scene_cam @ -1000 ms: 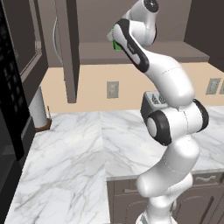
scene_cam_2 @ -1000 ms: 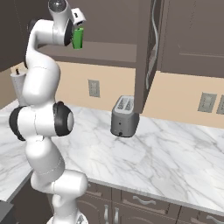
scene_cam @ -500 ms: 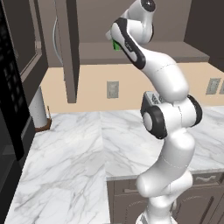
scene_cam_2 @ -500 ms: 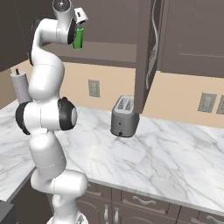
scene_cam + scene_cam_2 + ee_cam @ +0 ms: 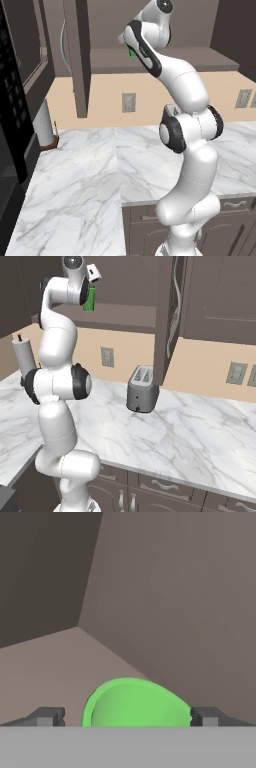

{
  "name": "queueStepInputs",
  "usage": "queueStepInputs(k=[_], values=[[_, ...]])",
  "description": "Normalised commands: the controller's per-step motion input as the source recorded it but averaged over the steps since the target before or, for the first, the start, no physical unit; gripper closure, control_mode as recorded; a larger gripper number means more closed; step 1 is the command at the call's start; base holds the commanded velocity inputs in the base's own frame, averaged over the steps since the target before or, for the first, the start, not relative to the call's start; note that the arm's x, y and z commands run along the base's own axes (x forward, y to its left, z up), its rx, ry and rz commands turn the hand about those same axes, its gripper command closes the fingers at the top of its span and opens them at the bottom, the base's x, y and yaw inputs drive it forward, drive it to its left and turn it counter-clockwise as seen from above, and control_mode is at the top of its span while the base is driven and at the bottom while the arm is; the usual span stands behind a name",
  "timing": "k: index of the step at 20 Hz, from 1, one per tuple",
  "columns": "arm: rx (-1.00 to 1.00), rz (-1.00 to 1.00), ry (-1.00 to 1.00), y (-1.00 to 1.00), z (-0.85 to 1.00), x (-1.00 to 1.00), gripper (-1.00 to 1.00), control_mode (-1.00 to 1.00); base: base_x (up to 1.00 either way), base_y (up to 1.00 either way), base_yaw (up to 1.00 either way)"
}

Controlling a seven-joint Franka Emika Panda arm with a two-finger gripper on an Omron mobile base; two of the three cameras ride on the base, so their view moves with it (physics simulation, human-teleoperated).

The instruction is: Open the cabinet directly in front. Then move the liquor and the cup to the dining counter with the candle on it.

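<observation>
The cabinet stands open, its doors (image 5: 78,55) (image 5: 164,316) swung out edge-on towards me. The bright green cup (image 5: 131,52) (image 5: 89,300) (image 5: 135,704) stands on the cabinet's lower shelf (image 5: 190,59). My gripper (image 5: 130,46) (image 5: 90,293) (image 5: 127,717) is raised into the cabinet and is open, with one fingertip (image 5: 49,716) on each side of the cup. The right tip sits close to the cup's rim, while the left tip has a gap. The liquor and the dining counter are out of view.
A grey toaster (image 5: 141,395) stands on the marble worktop (image 5: 85,170) below the cabinet. A white cylinder on a brown base (image 5: 42,125) (image 5: 24,356) is in the left corner. A dark tall unit (image 5: 10,100) borders the left side.
The arm's elbow and lower links have shifted slightly. The hand has stayed at the cup with the jaws wide apart.
</observation>
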Motion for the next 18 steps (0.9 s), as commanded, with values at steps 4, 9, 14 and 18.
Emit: queueStepInputs(k=[4,9,14,18], values=[[0.0,0.0,0.0,0.08,0.0,0.2,-1.0,-1.0,0.0,0.0,0.0],[0.0,0.0,0.02,0.01,0.0,0.05,-1.0,-1.0,0.0,0.0,0.0],[-0.01,0.0,0.03,-0.09,0.0,-0.22,-1.0,-1.0,0.0,0.0,0.0],[-0.02,0.0,0.0,-0.04,0.0,-0.32,-1.0,-1.0,0.0,0.0,0.0]])
